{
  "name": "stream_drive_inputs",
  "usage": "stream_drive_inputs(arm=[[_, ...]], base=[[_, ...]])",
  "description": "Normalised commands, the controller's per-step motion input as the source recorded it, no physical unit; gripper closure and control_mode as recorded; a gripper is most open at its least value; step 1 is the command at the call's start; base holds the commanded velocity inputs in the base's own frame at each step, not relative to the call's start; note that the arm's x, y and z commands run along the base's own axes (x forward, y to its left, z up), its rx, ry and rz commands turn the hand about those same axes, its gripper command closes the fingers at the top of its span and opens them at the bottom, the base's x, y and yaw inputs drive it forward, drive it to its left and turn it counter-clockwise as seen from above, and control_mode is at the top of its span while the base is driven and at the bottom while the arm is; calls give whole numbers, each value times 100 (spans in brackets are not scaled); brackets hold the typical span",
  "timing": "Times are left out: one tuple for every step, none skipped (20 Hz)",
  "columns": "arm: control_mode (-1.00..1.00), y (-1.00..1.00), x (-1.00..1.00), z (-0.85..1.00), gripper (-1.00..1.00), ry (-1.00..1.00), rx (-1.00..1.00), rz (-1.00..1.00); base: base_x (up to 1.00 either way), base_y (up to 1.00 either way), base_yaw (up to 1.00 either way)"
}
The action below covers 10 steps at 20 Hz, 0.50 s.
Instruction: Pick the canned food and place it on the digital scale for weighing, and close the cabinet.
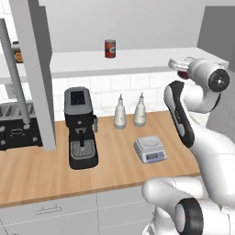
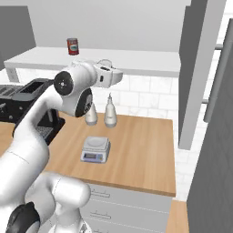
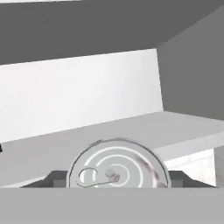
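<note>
The canned food (image 3: pixel 118 166) fills the bottom of the hand view, its grey lid and pull ring facing the camera between the two dark fingertips. My gripper (image 1: pixel 178 68) is shut on it, level with the front edge of the cabinet's pale shelf (image 1: pixel 142 59), and a dark-red sliver of the canned food (image 1: pixel 182 73) shows under the hand. The digital scale (image 1: pixel 149 148) sits bare on the wooden counter, below and left of the gripper. The cabinet's left door (image 1: pixel 39 69) and right door (image 2: pixel 200 68) both stand open. From the right base view the gripper (image 2: pixel 113 75) hovers above the scale (image 2: pixel 96 149).
A similar red can with a whitish label (image 1: pixel 109 48) stands on the shelf. On the counter are a black coffee machine (image 1: pixel 81 128), two pale bottles (image 1: pixel 120 112), and a toaster (image 1: pixel 13 124) at the far left. White drawers (image 2: pixel 118 200) lie below.
</note>
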Motion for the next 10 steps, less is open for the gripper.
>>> stream_drive_inputs(arm=[[-100, 0, -100, -4, 100, 46, 0, 4], [-100, 0, -100, -23, 100, 32, 0, 17], [-100, 0, -100, -35, 100, 19, -3, 25], [-100, 2, -100, -59, 100, 13, -9, 31], [-100, 0, -85, -92, 100, 17, -11, 33], [-100, 0, -53, -100, 100, 15, -8, 39], [-100, 0, -30, -100, 100, 10, -2, 40], [-100, 0, -27, -100, 100, 9, 0, 40], [-100, 0, 0, -100, 100, 8, 0, 45], [-100, 1, 0, -100, 100, 7, 0, 46]], base=[[0, 0, 0], [0, 0, 0], [0, 0, 0], [0, 0, 0], [0, 0, 0], [0, 0, 0], [0, 0, 0], [0, 0, 0], [0, 0, 0], [0, 0, 0]])
